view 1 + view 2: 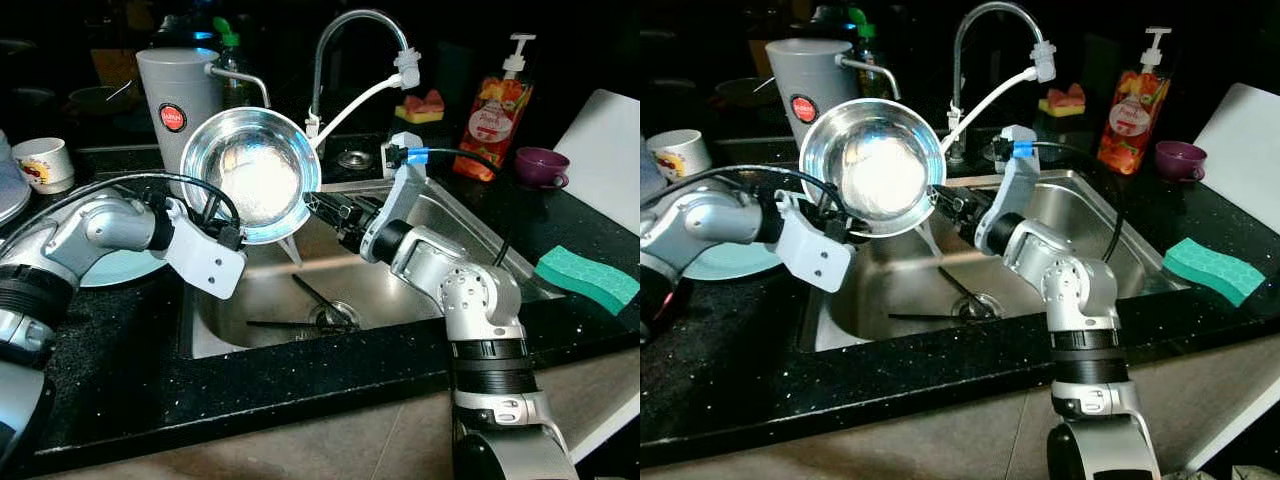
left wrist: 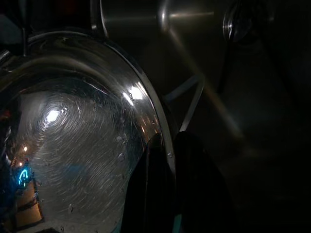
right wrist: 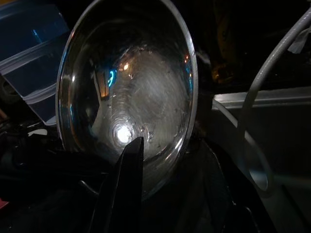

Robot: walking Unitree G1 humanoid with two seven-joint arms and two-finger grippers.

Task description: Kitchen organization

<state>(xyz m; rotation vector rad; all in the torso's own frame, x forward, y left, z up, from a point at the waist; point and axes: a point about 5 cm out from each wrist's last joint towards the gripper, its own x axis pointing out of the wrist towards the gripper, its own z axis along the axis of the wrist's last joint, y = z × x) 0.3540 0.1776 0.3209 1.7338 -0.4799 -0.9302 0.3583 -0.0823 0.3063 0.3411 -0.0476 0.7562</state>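
A shiny steel bowl [image 1: 255,175] is held tilted on edge above the sink [image 1: 470,240], its hollow facing me. My left gripper [image 1: 222,228] is shut on the bowl's lower left rim; in the left wrist view its fingers [image 2: 194,189] pinch the bowl's rim [image 2: 150,116] from both sides. My right gripper [image 1: 316,206] is open around the right rim. In the right wrist view one of its fingers [image 3: 127,184] lies inside the bowl [image 3: 141,87] and the other behind it.
A faucet [image 1: 345,40] with a white hose arches behind the bowl. A grey jug [image 1: 175,90], a white cup [image 1: 45,160] and a plate [image 1: 120,268] stand left. A soap bottle [image 1: 495,115], purple cup [image 1: 540,165] and green sponge [image 1: 588,277] sit right. Utensils [image 1: 310,325] lie in the basin.
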